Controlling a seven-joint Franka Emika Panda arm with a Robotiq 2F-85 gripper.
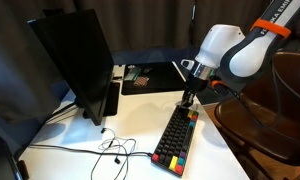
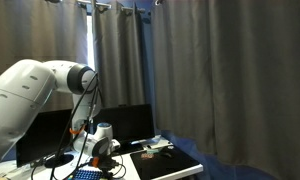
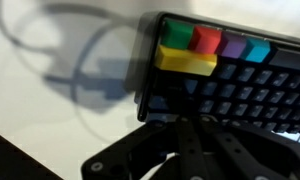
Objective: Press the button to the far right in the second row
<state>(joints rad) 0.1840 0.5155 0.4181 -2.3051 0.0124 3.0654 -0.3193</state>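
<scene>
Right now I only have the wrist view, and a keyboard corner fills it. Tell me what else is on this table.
Observer: A dark monitor stands on the white table, off to one side of the keyboard.
Operator: Now give me whatever lies beyond the keyboard.
Observer: A flat black mat lies at the back of the table, with small items on it that I cannot make out.
Operator: Say where the gripper stands along the keyboard.
Observer: In an exterior view the gripper points down over the keyboard's far end, the end away from that camera.
</scene>
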